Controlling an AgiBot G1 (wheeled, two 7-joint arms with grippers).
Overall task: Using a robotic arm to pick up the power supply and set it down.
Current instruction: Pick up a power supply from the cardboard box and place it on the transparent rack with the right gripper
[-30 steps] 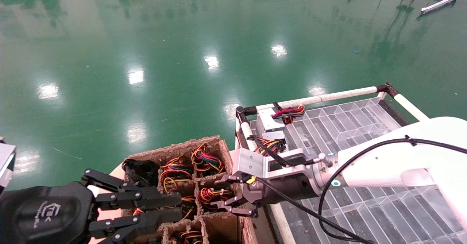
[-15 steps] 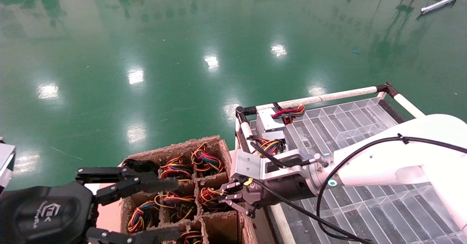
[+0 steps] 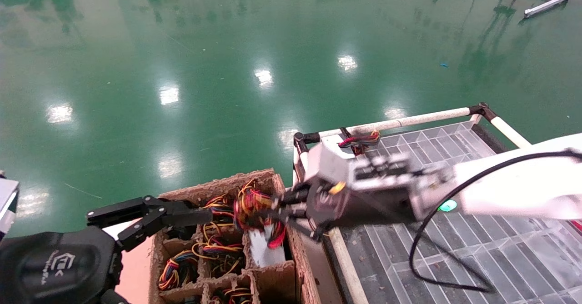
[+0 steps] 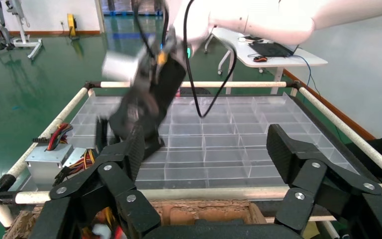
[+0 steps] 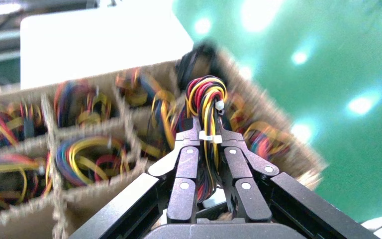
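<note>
the right hand (image 3: 277, 206) is clamped on the wire bundle (image 5: 206, 102) of the power supply (image 3: 261, 247), half-raised from its cardboard crate (image 3: 298, 267) cell. lift straight so the body clears the dividers. the left hand (image 3: 150, 215) hangs spread beside the crate.

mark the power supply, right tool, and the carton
power supply (image 3: 261, 247), head view, silver body.
right tool (image 5: 209, 144), right wrist view, between fingertips clamped on the wire bundle.
carton (image 3: 298, 261), head view, right wall.
</note>
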